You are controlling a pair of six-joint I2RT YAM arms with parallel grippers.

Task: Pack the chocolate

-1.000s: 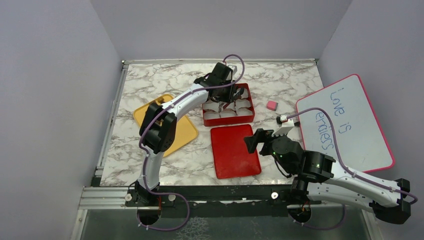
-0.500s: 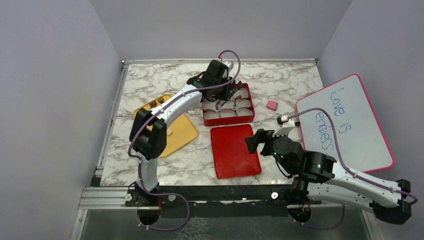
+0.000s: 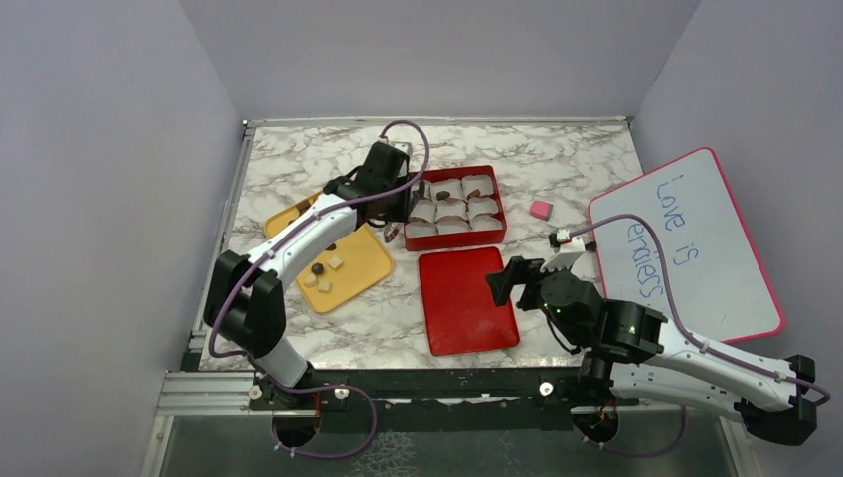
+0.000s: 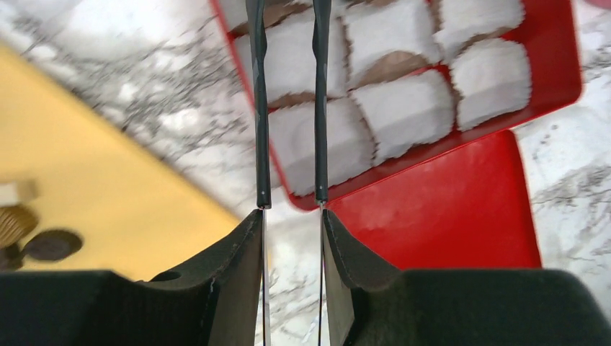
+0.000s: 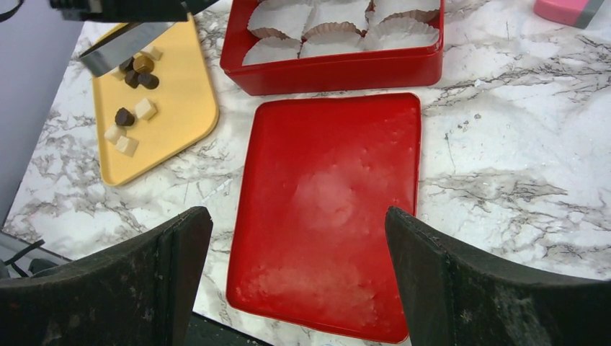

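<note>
right gripper (image 5: 295, 216): nearest the arm bases, held high over the near-right part of the table; its jaws are spread wide, with nothing between them and nothing touched.
red lid (image 5: 331, 209): flat on the table, just ahead of the right gripper and framed between its jaws in the right wrist view.
table (image 3: 557, 159): marble-patterned, and everything here rests on it.
whiteboard (image 3: 696, 248): pink-edged, lying at the right side, with "Love is endless" handwritten on it.
yellow tray (image 3: 368, 263): left of the red lid, set at an angle, near it but apart.
chocolate (image 3: 318, 268): mostly loose on the yellow tray. One dark round and three pale cubes form a near group. A few more dark and pale pieces lie at the tray's far end, seen in the right wrist view. In the top view, brown pieces also show in two far-row cups of the red box.
left gripper (image 4: 288, 108): raised over the strip of table between the yellow tray and the near-left corner of the red box. Its jaws are two long thin blades, parallel and parted by a narrow gap. Nothing shows between them, though their tips run out of the top of the left wrist view.
red box (image 3: 452, 240): just beyond the red lid, a thin strip of table between them.
paper cups (image 5: 324, 32): white, fluted, packed in rows inside the red box.
pink block (image 3: 540, 209): alone on the table, right of the red box.
</note>
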